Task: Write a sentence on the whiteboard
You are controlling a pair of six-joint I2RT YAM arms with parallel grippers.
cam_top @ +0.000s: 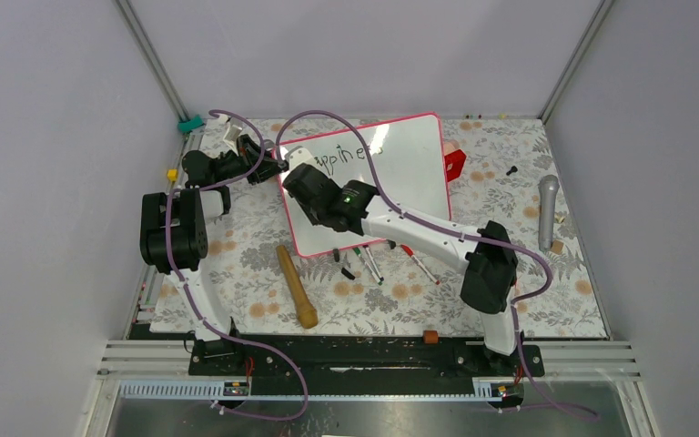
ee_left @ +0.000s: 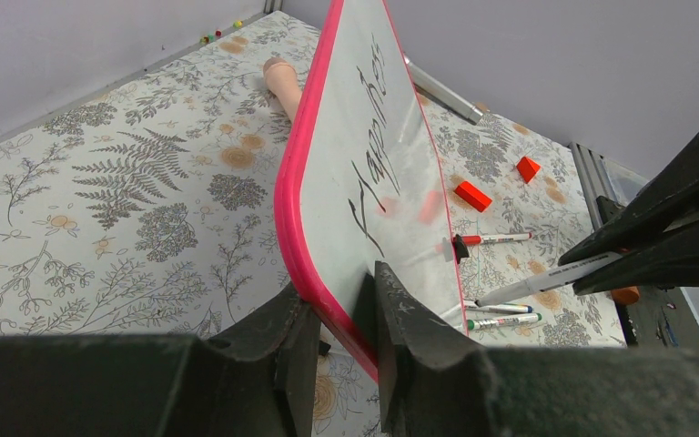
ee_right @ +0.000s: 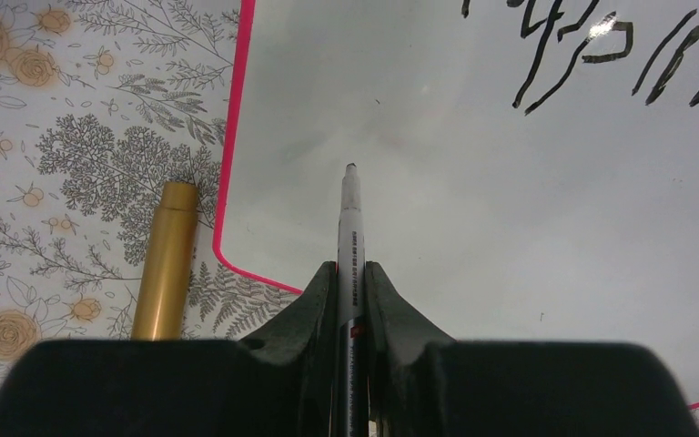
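- Task item: large glossy white rectangular whiteboard (cam_top: 410, 187) w/ thin pink-red frame & rounded corners, at the far-centre of the grey floral-print table cover (cam_top: 237, 273), turned a bit askew.
- L side: left gripper (ee_left: 341, 314) has its black fingers narrow, pinched on the board's pink frame near one corner, one finger on each face of the edge.
- R side: right gripper (ee_right: 350, 278) is clamped tight on a slim white-barrelled marker pen (ee_right: 350, 218). The tip points fwd over blank board surface, near a rounded corner of the frame (whether it touches the surface can't be told).
- Writing: the sentence (cam_top: 350, 153) is thin black handwritten letters in one line along the board's far edge, approx. "Happines". Its first letter is hidden by the grippers in the top view.
- Around the board:
  - a long tan wooden rod (cam_top: 296, 287) lies near the near-left corner
  - a small red block (cam_top: 455, 164) is just beside the right edge
  - several loose marker pens (cam_top: 373, 264) lie by the near edge under the right arm
  - a grey microphone (cam_top: 547, 209) sits well apart on the right
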